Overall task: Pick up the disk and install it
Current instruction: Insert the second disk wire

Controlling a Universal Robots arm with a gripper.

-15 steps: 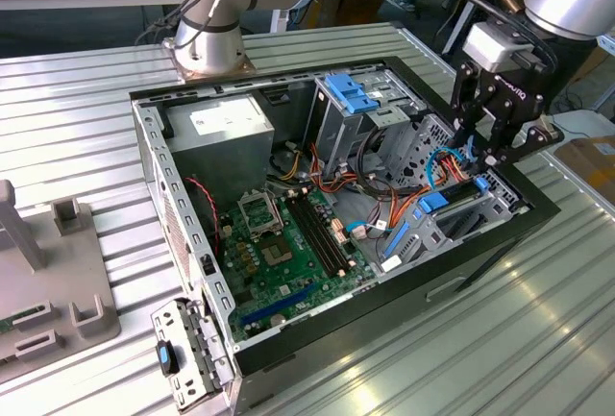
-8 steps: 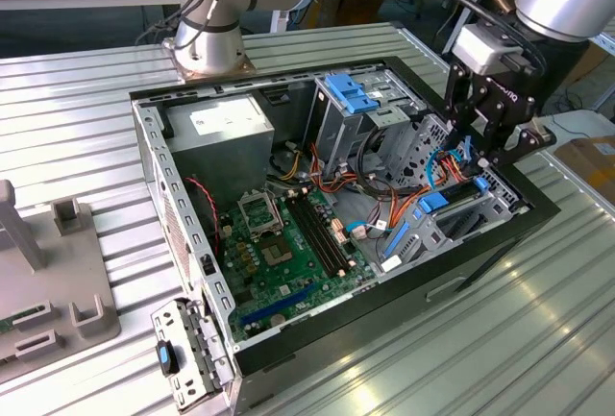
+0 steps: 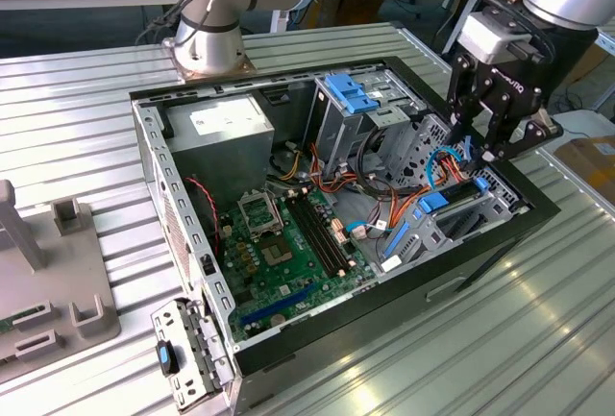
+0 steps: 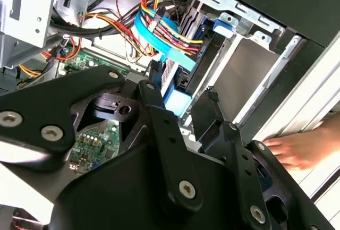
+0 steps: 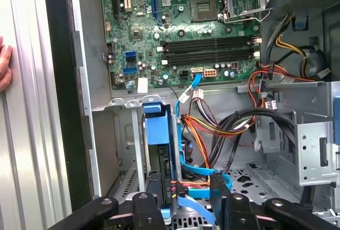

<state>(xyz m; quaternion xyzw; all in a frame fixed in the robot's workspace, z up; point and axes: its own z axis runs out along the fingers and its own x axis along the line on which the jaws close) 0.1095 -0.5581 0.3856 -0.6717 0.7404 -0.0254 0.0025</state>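
Claw: fingers spread, either side of the disk's edge, inside the computer case.
Disk: upright in the drive bay, directly below the claw.
Hand: on the counter beside the claw.

Motherboard green. Gripper black. Disk carrier bright blue. Ribbed flap, at 1 o'clock from motherboard, blue. Case interior grey. Cable bundle orange, red, black.
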